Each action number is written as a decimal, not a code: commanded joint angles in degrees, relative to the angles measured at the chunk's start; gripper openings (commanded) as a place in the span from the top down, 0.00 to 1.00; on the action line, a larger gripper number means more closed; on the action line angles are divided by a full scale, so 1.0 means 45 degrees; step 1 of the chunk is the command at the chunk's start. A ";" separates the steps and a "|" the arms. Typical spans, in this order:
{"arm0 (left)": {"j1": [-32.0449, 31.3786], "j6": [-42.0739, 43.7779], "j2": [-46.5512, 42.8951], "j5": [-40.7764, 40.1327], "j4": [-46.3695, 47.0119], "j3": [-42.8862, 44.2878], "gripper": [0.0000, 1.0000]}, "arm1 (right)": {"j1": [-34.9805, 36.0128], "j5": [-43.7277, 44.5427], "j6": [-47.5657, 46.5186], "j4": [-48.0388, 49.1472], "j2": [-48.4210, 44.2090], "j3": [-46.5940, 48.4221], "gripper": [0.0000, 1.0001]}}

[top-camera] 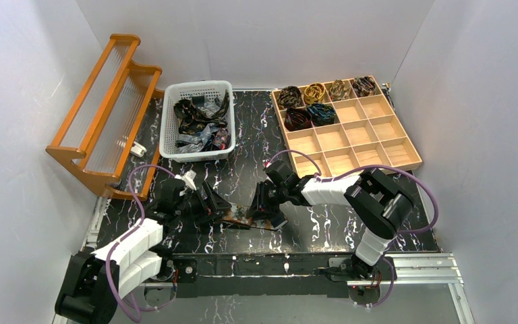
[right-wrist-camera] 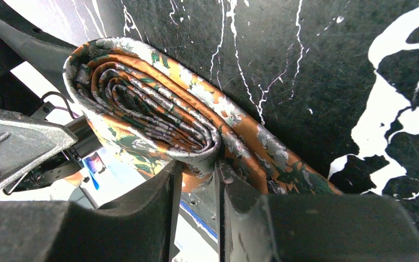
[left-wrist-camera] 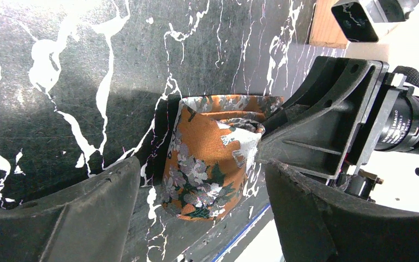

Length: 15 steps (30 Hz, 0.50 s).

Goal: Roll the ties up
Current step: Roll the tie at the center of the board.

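Observation:
An orange tie with a grey and green flower pattern (top-camera: 240, 217) lies near the table's front edge, between my two grippers. In the right wrist view it is a flattened coil (right-wrist-camera: 142, 109) with its tail running off to the lower right. My right gripper (right-wrist-camera: 196, 170) has its jaws drawn close on the coil's near edge, with fabric pinched between them. In the left wrist view the same roll (left-wrist-camera: 207, 158) stands between the wide-apart fingers of my left gripper (left-wrist-camera: 202, 177), which is open. Neither left finger presses on it. In the top view the left gripper (top-camera: 217, 208) and right gripper (top-camera: 264, 206) face each other.
A white basket (top-camera: 168, 128) at the back holds several loose ties. A wooden compartment tray (top-camera: 378, 145) at the back right has several rolled ties in its far cells. A wooden rack (top-camera: 101, 115) stands at the left. White walls close in both sides.

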 commanded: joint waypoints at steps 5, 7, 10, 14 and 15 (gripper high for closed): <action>0.0063 -0.0208 0.0218 0.0762 0.0616 -0.0593 0.22 | -0.0226 0.0082 0.0003 -0.0512 0.0566 0.0128 0.67; 0.0068 -0.0549 0.0366 0.1132 0.1330 -0.0837 0.23 | -0.0233 0.0020 0.0003 -0.0569 0.0659 0.0165 0.68; 0.0064 -0.0766 0.0754 0.1317 0.1930 -0.1147 0.25 | -0.0255 0.0002 0.0003 -0.0660 0.0746 0.0187 0.70; 0.0067 -0.0980 0.1087 0.1517 0.2492 -0.1378 0.28 | -0.0315 -0.0008 0.0003 -0.0791 0.0796 0.0206 0.71; 0.0068 -0.0969 0.1108 0.1519 0.2499 -0.1369 0.29 | -0.0339 -0.0035 0.0003 -0.0797 0.0824 0.0207 0.72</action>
